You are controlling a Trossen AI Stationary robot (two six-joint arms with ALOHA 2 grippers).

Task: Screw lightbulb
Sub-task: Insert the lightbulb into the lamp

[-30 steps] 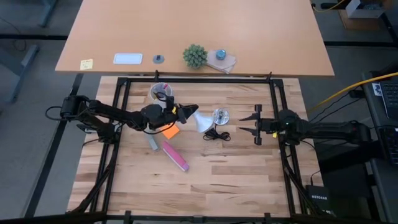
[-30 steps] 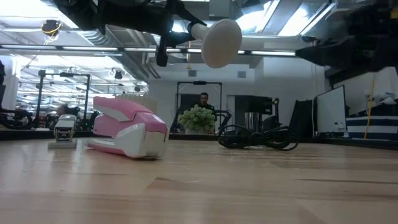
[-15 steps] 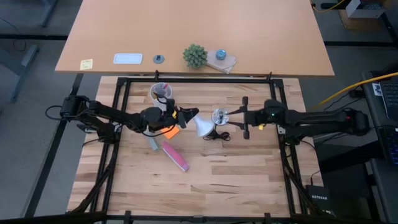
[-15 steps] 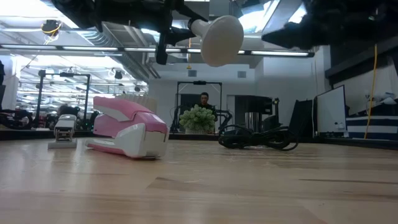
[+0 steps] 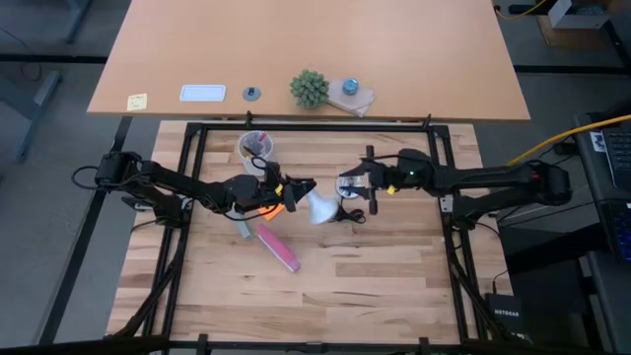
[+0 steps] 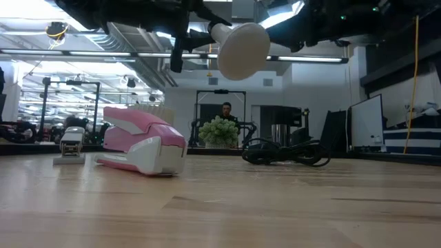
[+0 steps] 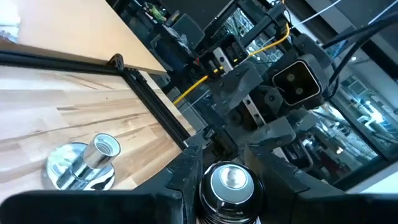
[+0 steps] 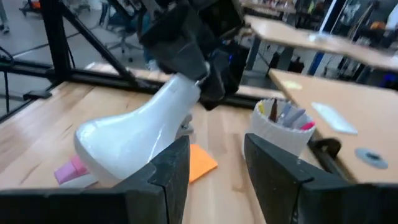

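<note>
Holding the small white frosted lightbulb by its base, your left gripper keeps it aloft beside the shiny round metal socket. Your right gripper, fingers apart and apparently empty, hovers at that socket; threading hasn't begun.

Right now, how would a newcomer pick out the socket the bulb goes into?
Find the light wooden table, then its middle, just before the right claw. The socket stands there: a shiny round metal base with an upright threaded cup and a black cord, unlike the white lightbulb beside it.

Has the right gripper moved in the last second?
Yes. The right gripper has swung in from the table's right frame rail to the metal socket.
</note>
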